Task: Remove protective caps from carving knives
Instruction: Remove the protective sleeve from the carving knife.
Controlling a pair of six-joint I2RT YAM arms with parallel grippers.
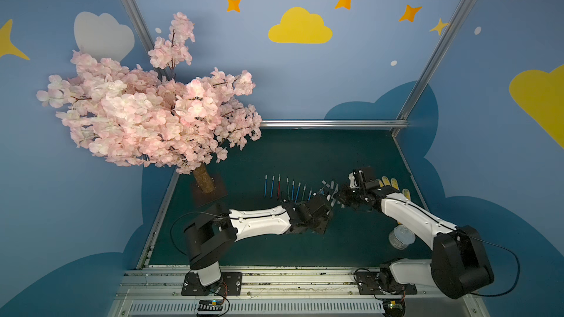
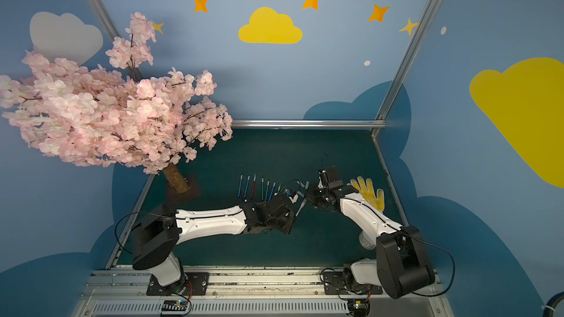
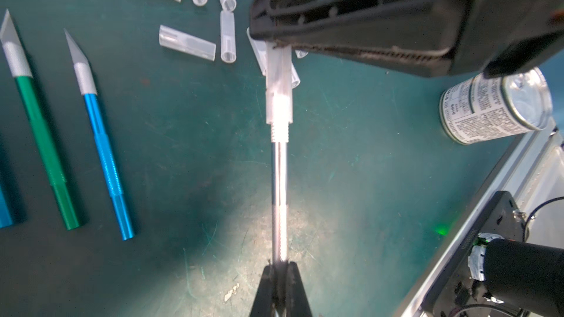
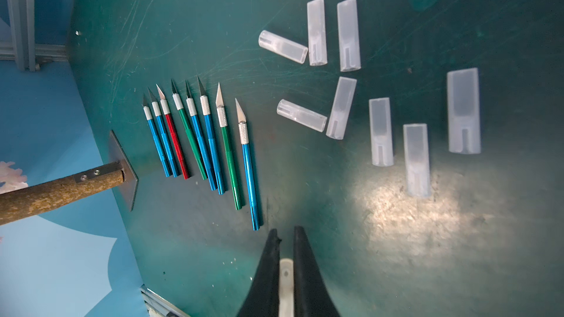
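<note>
Left gripper (image 3: 279, 265): nearest the left wrist lens. We log its jaws clenched on the tail of the silver knife (image 3: 279, 193).
Fitted cap (image 3: 278, 96): covers that knife's blade, with knurled collar showing below it. The right gripper (image 3: 265, 36) pinches its far tip.
Can (image 3: 491, 108): upright by the green mat (image 3: 351, 178) edge. We cannot read the label's dense print.
Right wrist, grip: jaws clamped, with a whitish sliver of the fitted cap (image 4: 286, 282) between them. The held knife itself is not seen here.
Bare knives (image 4: 249, 178): eight in a row, blades pointing one way, in blue, blue, red, green, blue, blue, green, blue.
Loose caps (image 4: 381, 132): eight scattered beside the row.
Top views: these show the yellow glove (image 2: 367, 193) past the right arm and the blossom tree (image 1: 146, 111). The grippers meet just beside the row's end.
</note>
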